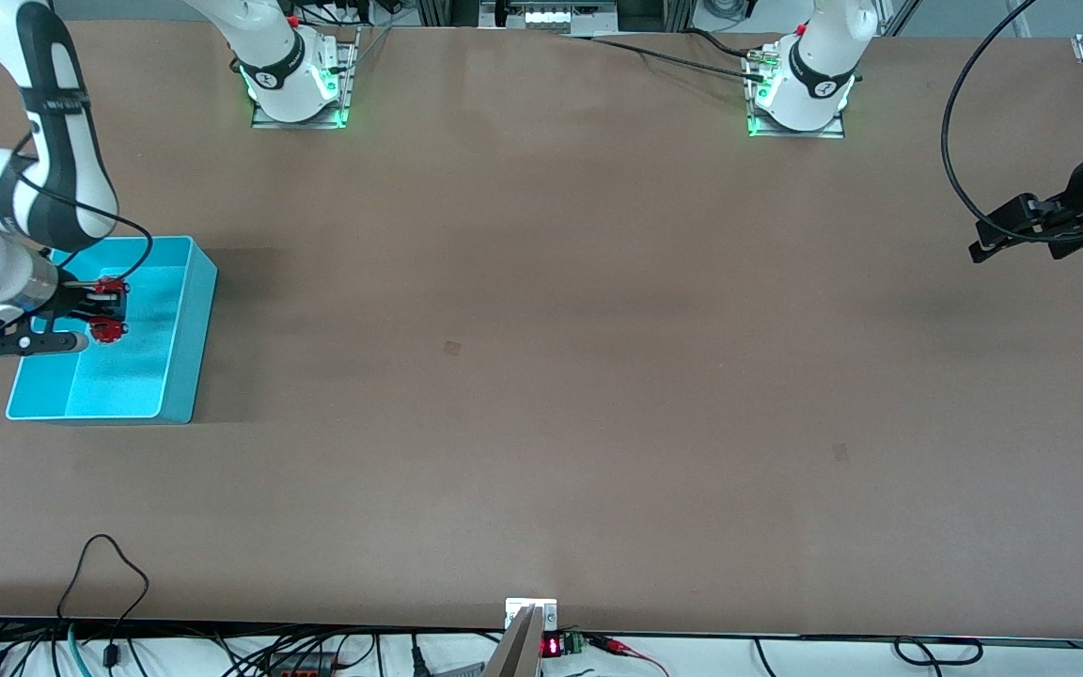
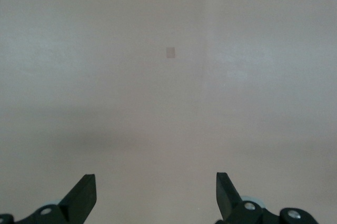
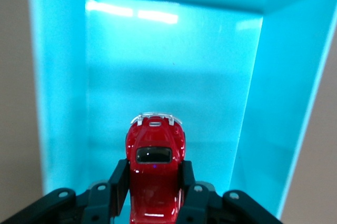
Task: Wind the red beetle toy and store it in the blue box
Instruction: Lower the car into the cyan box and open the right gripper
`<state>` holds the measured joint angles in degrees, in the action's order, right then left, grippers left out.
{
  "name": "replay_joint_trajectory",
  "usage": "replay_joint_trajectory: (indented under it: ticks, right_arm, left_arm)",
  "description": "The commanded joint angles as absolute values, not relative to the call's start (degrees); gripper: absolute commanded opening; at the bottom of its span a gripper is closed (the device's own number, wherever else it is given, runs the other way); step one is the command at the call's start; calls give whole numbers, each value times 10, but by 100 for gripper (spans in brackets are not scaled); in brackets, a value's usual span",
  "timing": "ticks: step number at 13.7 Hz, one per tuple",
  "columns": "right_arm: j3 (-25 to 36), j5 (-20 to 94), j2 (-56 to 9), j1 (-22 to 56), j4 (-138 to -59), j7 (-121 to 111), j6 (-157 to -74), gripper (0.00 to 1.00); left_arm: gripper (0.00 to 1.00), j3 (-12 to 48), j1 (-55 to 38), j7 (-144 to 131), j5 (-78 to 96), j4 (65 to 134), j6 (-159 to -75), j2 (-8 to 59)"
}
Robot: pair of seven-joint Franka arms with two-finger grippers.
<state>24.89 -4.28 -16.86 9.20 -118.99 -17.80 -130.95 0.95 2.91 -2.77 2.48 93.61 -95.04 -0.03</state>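
Note:
The red beetle toy (image 3: 155,153) is gripped by its sides between the black fingers (image 3: 119,182) of my right gripper (image 3: 155,182). The toy's silvery end points down at the floor of the blue box (image 3: 58,77). In the front view the right gripper (image 1: 104,308) hangs over the inside of the blue box (image 1: 192,329), which stands at the right arm's end of the table. My left gripper (image 1: 981,243) waits in the air over the left arm's end of the table. In the left wrist view the left gripper (image 2: 156,192) is open, with only bare table under it.
The brown table (image 1: 541,376) carries two small pale marks (image 1: 452,348) (image 1: 840,452). Both arm bases (image 1: 297,89) (image 1: 800,94) stand along the edge farthest from the front camera. A black cable loop (image 1: 104,574) lies near the front edge.

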Motion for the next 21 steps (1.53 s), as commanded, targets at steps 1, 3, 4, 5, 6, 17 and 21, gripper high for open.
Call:
replay_joint_trajectory:
  ticks: [1, 3, 4, 5, 6, 17, 21]
  right_arm:
    - [245, -40, -170, 78, -1247, -178, -1371, 0]
    - [245, -40, -178, 65, -1266, -178, -1389, 0]
    - [245, -40, -183, 63, -1272, -178, -1398, 0]
    - [245, -40, -189, 62, -1274, -178, -1400, 0]
    - [245, -40, -196, 59, -1273, -178, -1402, 2]
    - [229, -41, -186, 57, -1231, -179, -1377, 100]
    - [208, -42, -161, 55, -1113, -178, -1212, 100]
  left_arm:
    - [100, 10, 30, -13, 14, 941, -958, -7]
    - [100, 10, 30, -13, 14, 941, -960, -6]
    - [100, 10, 30, -13, 14, 941, -959, -6]
    - [100, 10, 30, -13, 14, 941, -959, -6]
    - [100, 10, 30, -13, 14, 941, -959, -6]
    - [100, 10, 30, -13, 14, 941, -960, -6]
    - [100, 10, 30, -13, 14, 941, -960, -6]
